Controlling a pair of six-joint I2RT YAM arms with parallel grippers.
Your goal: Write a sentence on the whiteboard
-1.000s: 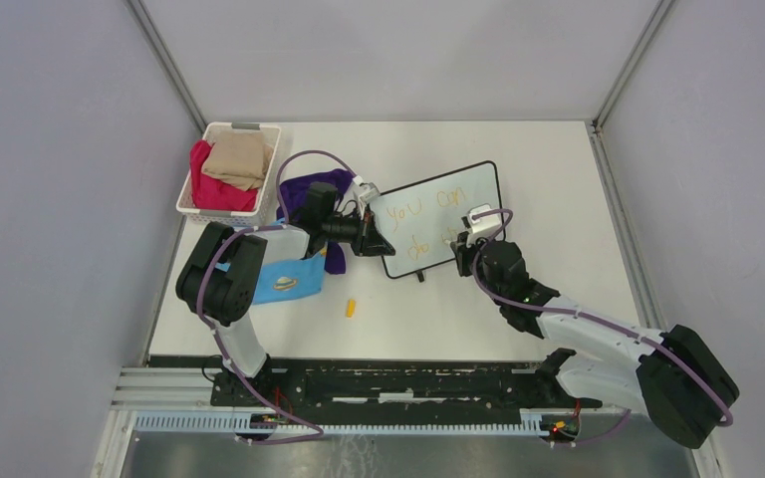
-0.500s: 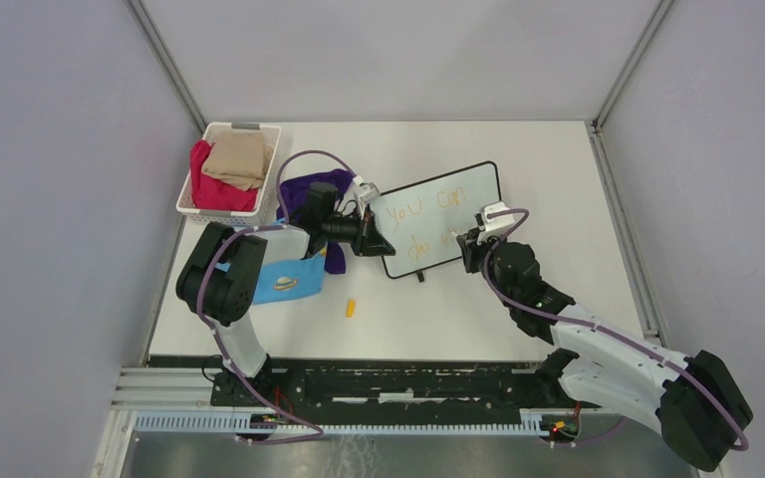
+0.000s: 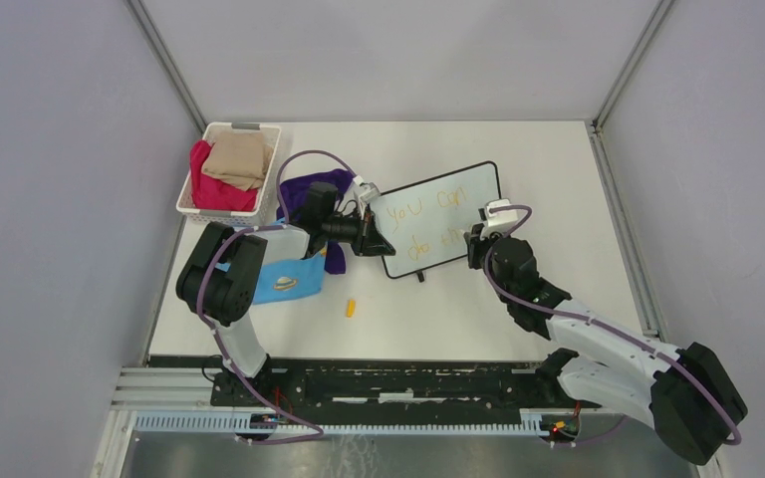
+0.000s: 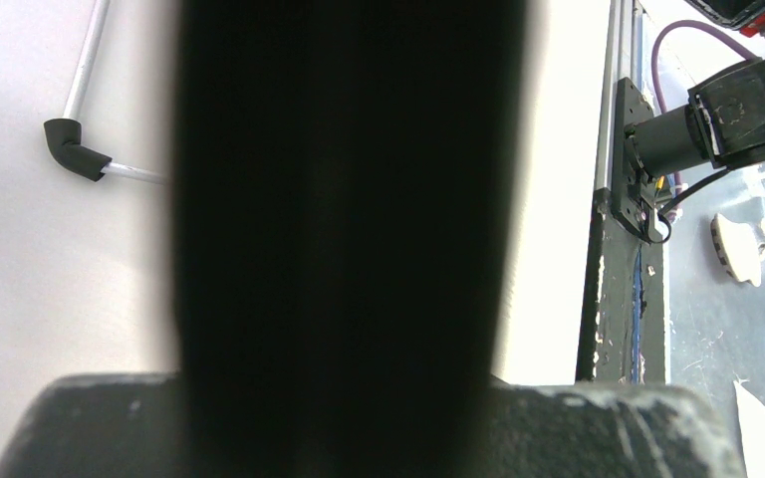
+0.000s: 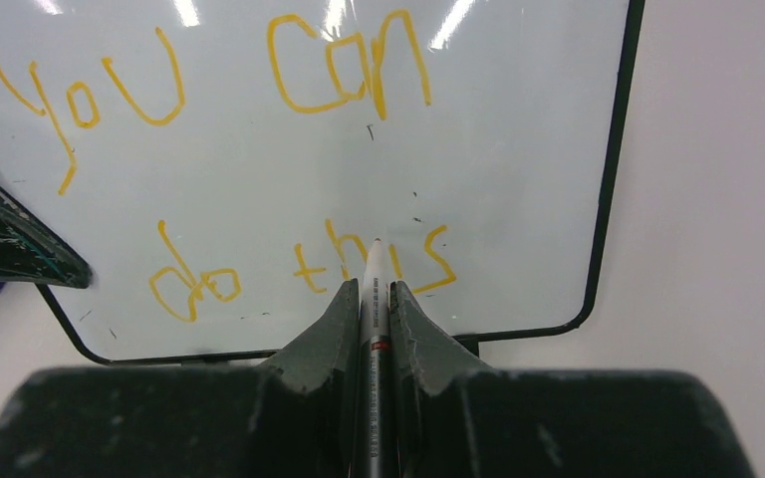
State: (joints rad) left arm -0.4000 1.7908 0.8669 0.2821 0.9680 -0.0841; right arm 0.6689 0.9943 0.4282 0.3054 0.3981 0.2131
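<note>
We are seeing the whiteboard [image 3: 428, 227] propped up on the table [image 3: 568, 179], thin black frame, white face carrying the sentence [image 5: 229, 169] (yellow-orange, two lines). Our right gripper [image 5: 374, 286] is clamping a marker [image 5: 375, 257]; whether our left gripper [image 3: 381, 245] is gripping, we cannot tell.

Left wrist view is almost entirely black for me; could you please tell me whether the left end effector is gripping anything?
Observer: The left end effector is by the whiteboard, at its left edge; whether it is gripping, I cannot tell.
Operator: Thank you. What is the right one holding?
Observer: The right end effector is shut on a marker, with its tip at the word "this".
Operator: And what is written so far?
Observer: The sentence reads "you can do this", in two yellow-orange lines.
</note>
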